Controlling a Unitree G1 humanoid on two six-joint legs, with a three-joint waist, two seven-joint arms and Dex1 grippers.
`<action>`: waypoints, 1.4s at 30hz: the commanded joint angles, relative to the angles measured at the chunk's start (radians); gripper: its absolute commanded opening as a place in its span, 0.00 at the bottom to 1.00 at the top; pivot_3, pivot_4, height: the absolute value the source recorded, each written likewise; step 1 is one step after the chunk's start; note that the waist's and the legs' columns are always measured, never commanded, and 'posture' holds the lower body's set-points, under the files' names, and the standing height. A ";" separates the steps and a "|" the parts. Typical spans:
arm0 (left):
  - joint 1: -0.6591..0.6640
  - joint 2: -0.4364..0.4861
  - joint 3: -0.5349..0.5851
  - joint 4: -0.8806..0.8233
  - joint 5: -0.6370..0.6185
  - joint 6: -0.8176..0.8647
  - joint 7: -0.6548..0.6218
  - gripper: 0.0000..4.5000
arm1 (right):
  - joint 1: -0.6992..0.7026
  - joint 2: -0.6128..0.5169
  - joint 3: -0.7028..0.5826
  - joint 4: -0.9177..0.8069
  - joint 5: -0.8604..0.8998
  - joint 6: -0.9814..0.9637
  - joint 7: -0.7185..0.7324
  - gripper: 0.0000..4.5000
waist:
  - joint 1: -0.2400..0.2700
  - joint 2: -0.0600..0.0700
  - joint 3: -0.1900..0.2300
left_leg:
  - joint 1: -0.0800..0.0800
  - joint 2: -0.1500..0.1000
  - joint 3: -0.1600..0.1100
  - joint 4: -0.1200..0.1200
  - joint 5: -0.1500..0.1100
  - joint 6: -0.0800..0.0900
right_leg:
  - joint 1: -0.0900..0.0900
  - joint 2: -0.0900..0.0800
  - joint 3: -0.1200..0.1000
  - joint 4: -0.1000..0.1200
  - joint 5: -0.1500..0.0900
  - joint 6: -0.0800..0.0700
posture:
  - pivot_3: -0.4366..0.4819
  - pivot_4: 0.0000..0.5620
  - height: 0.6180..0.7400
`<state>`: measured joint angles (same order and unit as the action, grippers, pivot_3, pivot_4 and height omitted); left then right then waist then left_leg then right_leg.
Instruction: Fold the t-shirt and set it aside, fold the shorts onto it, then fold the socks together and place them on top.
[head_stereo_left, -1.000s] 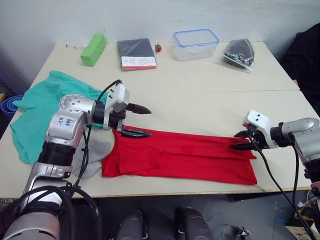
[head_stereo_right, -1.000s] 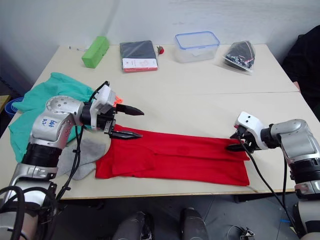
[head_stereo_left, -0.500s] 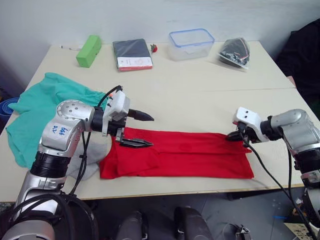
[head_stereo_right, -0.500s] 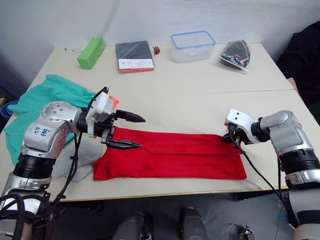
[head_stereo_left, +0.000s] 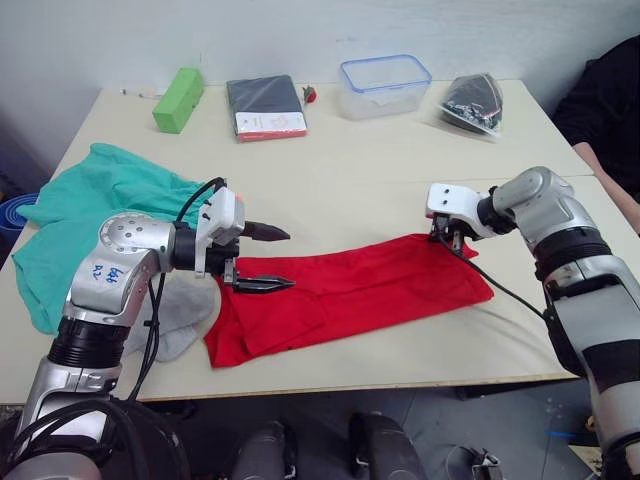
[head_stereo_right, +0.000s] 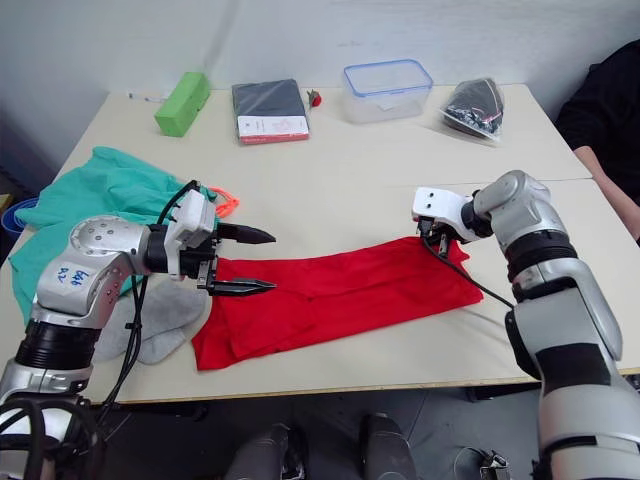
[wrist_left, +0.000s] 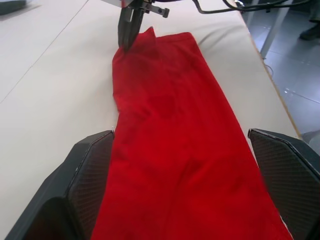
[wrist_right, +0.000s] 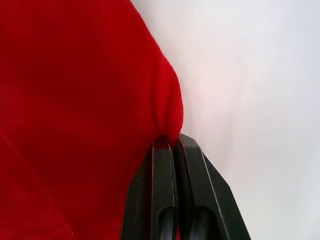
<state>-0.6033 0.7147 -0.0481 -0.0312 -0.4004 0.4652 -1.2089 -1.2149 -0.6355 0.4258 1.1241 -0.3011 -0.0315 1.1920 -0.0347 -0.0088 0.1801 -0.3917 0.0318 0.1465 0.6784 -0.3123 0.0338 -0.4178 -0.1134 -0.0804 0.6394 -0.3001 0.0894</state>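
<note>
From my console, the bright red cotton t-shirt (head_stereo_left: 350, 295) lay as a long narrow band across the near half of the pale wooden bench (head_stereo_left: 400, 170), so I judged its lengthwise fold done and the crosswise fold only begun. My right jaws (head_stereo_right: 437, 243) were pinched tight on the shirt's far corner, with the cloth bunched between them. My left jaws (head_stereo_left: 260, 258) were spread wide above the shirt's other end, holding nothing. The large teal-green fabric shorts (head_stereo_left: 85, 215) sat crumpled and unfolded at the bench's left edge, and the light grey knit socks (head_stereo_left: 175, 315) lay loose just beside the shirt, near my left arm. Shorts, socks and all the stacking were left to do.
</note>
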 joint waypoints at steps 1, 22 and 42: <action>0.023 0.020 0.047 -0.062 -0.016 0.007 0.036 1.00 | -0.073 0.026 -0.002 0.106 -0.046 -0.069 -0.072 0.01 | -0.004 0.000 0.000 | 0.000 0.000 0.000 0.000 0.000 0.000 | 0.000 0.000 0.000 0.000 0.000 0.000 | 0.48 0.27 1.00; 0.061 -0.012 0.008 -0.034 0.036 0.021 0.149 1.00 | -0.086 0.045 -0.074 0.192 -0.090 -0.150 -0.267 0.44 | -0.021 0.001 0.001 | 0.001 0.000 0.000 0.000 0.000 0.000 | 0.000 0.000 0.001 0.003 0.000 0.000 | 0.48 0.27 1.00; -0.265 -0.013 -0.121 0.492 0.209 -0.227 -0.082 1.00 | 0.596 -0.173 -0.552 -1.227 0.336 0.626 -0.145 0.99 | 0.027 0.002 0.001 | -0.007 -0.001 -0.002 0.004 -0.001 0.002 | -0.003 0.001 -0.003 0.001 0.001 0.001 | 0.48 0.27 1.00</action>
<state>-0.8267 0.7034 -0.1665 0.4231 -0.2167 0.2893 -1.2745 -0.6407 -0.7822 -0.0303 0.0962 -0.0295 0.4212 1.0712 -0.0075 -0.0066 0.1815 -0.4019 0.0309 0.1447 0.6833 -0.3127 0.0361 -0.4245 -0.1130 -0.0844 0.6421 -0.2992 0.0910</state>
